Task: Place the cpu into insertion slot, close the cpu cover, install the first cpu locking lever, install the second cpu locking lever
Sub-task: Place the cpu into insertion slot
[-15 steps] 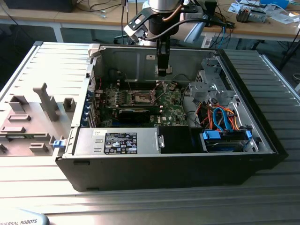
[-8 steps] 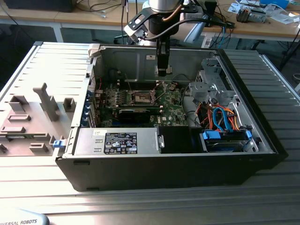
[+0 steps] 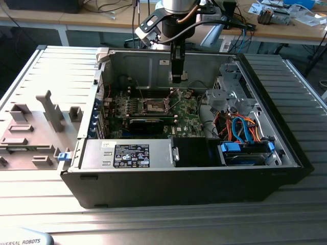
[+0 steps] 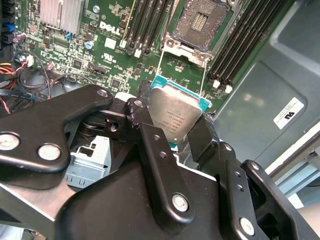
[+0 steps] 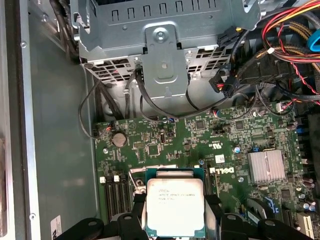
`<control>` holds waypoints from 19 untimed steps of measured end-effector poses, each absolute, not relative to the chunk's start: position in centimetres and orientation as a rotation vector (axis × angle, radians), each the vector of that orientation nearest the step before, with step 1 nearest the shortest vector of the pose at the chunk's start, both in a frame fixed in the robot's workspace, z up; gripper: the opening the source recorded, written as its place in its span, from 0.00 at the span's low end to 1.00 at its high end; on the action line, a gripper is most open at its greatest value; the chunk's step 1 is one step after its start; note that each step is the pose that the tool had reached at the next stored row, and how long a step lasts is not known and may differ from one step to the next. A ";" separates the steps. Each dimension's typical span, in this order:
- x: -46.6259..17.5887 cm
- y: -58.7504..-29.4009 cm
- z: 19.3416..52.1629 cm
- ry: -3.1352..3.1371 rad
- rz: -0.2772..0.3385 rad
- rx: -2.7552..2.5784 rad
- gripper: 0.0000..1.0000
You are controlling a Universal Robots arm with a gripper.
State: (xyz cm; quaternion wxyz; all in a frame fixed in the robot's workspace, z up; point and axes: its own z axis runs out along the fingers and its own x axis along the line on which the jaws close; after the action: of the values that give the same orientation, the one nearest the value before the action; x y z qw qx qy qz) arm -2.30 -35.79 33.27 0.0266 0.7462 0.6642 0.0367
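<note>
My end effector [image 4: 170, 127] clamps the cpu [image 4: 176, 111] by opposite edges, near the insertion slot [image 4: 200, 20]. I judge it light, stiff and fragile: edges only.

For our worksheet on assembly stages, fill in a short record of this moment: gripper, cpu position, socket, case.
gripper: shut on the cpu
cpu position: held above the motherboard, not seated
socket: uncovered, empty
case: open, lying on its side
</note>
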 end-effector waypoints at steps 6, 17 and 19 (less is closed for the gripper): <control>-2.3 -35.8 33.3 2.043 0.113 2.313 0.54; -2.3 -35.8 33.3 2.024 0.112 2.329 0.54; -2.3 -35.8 33.3 2.024 0.112 2.329 0.54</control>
State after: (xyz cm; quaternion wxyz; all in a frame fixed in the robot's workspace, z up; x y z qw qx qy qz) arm -2.30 -35.79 33.27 0.0271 0.7541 0.6552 0.0363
